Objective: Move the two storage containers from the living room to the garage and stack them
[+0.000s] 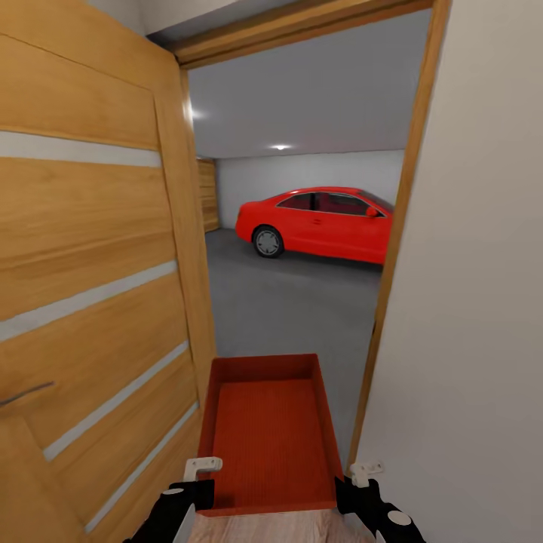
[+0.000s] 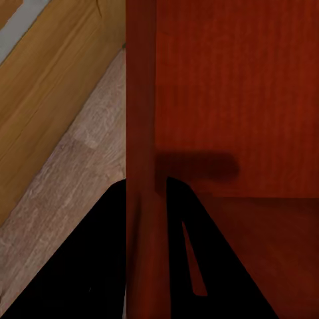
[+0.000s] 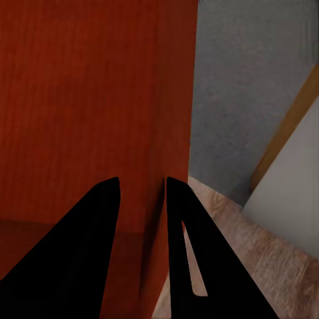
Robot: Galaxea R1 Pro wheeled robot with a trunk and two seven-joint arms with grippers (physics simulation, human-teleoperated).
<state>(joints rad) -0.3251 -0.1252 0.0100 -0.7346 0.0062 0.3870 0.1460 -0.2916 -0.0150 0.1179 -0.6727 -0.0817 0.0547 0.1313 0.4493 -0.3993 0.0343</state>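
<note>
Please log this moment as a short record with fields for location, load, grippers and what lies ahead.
location: doorway, wooden door open at the left
load: one storage container, empty, carried level
left gripper: shut on the container's left wall
right gripper: shut on its right wall
ahead: garage with grey floor and red car
</note>
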